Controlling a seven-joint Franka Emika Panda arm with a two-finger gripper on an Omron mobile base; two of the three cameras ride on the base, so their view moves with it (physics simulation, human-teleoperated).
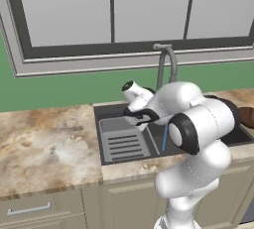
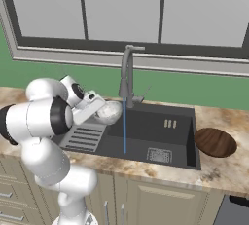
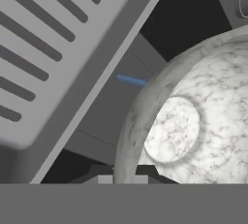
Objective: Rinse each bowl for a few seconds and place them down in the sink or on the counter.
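While the gripper [image 2: 99, 108] is clamped on the rim of the speckled grey-white bowl [image 2: 109, 112], jaws nearly closed, it holds the bowl up over the sink [image 2: 168, 143], tilted, just left of the water stream [image 2: 124, 126]. In the hand view the bowl's inside [image 3: 193, 121] faces the camera and looks empty; the thin blue stream passes beside the rim, not into it, as far as I can tell. Step in hand, I judge: rinsing the first bowl. Next move calls for sliding it a bit toward the faucet [image 2: 127, 73] so water lands inside, holding a few seconds, then setting it down. Slotted insert tray [image 1: 121, 141] sits at the left of the basin, below the bowl, nothing on it. Basin itself holds nothing but the drain [image 2: 159, 155]. Dark reddish-brown bowl [image 2: 215, 141] sits on the counter [image 2: 228, 170] right of the sink, untouched, contents not visible, still to rinse.
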